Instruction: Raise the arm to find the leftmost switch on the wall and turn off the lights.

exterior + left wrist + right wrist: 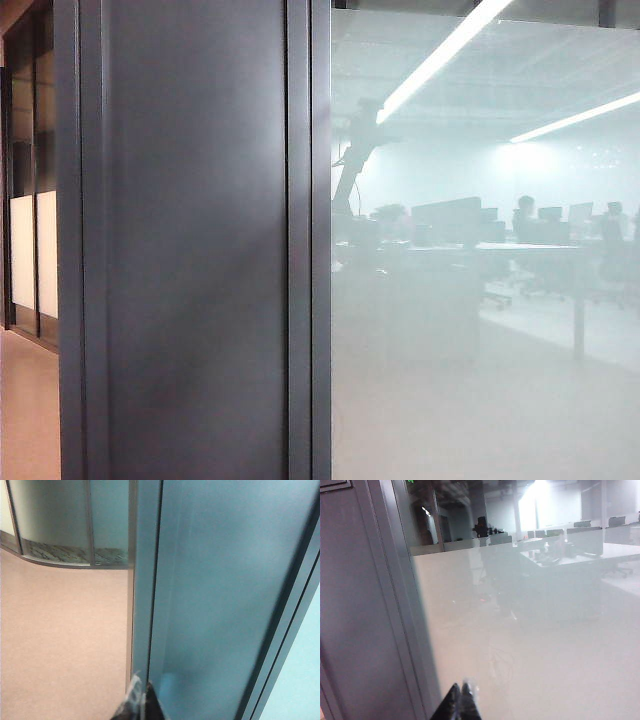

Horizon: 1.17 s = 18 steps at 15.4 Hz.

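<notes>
The arm (352,165), hazy and dark, appears raised in the frosted glass panel (480,330), just right of the grey metal pillar (195,240). Left claw (141,702): tips together, close against the pillar's edge above the pinkish floor (60,640). Right claw (460,700): tips together, close to the glass.

I see the arm (352,160) only as blur in milky glass (480,350); both grippers, left gripper (139,705) and right gripper (460,702), are cut off by the frame edge.
</notes>
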Motion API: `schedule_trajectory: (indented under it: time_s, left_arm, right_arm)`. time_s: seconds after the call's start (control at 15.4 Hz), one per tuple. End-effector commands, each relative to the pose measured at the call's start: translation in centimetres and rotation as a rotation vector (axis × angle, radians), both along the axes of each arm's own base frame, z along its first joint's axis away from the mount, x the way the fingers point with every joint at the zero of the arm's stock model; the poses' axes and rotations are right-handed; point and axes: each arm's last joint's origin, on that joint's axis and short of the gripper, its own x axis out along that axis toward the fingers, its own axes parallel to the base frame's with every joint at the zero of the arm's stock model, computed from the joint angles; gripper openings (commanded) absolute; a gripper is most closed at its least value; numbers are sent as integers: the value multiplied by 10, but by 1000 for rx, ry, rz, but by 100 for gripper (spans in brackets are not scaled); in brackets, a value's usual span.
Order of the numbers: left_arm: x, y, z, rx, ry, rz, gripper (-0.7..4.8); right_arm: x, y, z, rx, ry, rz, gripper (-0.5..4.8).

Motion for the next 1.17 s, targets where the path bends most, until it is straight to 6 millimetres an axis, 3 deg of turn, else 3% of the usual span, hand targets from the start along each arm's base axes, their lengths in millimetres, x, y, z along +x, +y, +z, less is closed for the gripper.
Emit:
schedule_trajectory:
  time_s: [0.06, 0.65, 0.78, 0.97, 1.17]
  left_arm:
    - [0, 0, 2, 4, -14, -2, -5]
    - [0, 0, 2, 4, -14, -2, -5]
    - [0, 0, 2, 4, -14, -1, -5]
    - [0, 0, 2, 4, -14, -1, -5]
    - [0, 0, 2, 4, -14, -1, -5]
  right_arm:
    - [-1, 0, 1, 1, -12, 2, -1]
    - [-1, 0, 1, -6, -18, -2, -1]
    - [11, 1, -4, -4, -51, 2, -1]
    - [45, 2, -38, -84, -94, -44, -1]
    - [77, -3, -92, -123, 12, -151, -1]
